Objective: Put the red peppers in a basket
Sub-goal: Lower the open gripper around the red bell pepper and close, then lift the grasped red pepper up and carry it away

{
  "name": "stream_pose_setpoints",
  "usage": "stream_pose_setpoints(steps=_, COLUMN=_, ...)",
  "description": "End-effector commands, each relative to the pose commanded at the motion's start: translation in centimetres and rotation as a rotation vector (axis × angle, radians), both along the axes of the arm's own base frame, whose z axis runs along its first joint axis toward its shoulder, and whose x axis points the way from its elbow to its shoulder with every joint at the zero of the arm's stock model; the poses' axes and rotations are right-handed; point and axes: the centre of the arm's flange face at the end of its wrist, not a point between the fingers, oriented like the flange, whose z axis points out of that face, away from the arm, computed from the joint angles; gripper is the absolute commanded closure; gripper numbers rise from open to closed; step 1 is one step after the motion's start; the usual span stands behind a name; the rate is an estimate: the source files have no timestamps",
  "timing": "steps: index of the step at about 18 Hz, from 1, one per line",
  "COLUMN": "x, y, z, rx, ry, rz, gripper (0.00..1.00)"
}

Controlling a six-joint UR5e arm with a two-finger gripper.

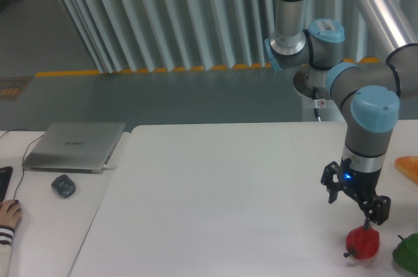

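A small glossy red pepper (362, 243) lies on the white table (215, 192) near the front right corner. My gripper (351, 204) hangs just above and slightly left of it, fingers spread open with nothing between them; the right fingertip (378, 212) is close over the pepper's top. No basket shows in this view.
A green pepper (407, 254) sits right of the red one at the frame edge. An orange-yellow object (407, 167) lies at the right edge. On the left desk are a closed laptop (75, 146), a mouse (63, 186) and a person's hand (9, 215).
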Motion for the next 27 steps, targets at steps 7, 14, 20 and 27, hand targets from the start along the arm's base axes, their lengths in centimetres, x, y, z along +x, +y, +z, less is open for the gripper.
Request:
stream_pose_setpoints(steps=7, x=-1.5, y=-0.3, z=-1.8, rx=-0.040, ry=0.038, rz=0.009, gripper=0.00)
stream_pose_setpoints(steps=14, x=-1.2, y=0.2, z=-5.9, rx=-0.151, ry=0.065, rz=0.010, gripper=0.00)
stream_pose_setpoints(steps=20, x=-0.9, y=1.2, z=-7.4, rx=-0.166, ry=0.084, rz=0.012, gripper=0.00)
stream_pose_setpoints(steps=27, x=-0.9, y=1.2, z=-6.8, rx=-0.156, ry=0.095, rz=-0.011, gripper=0.86)
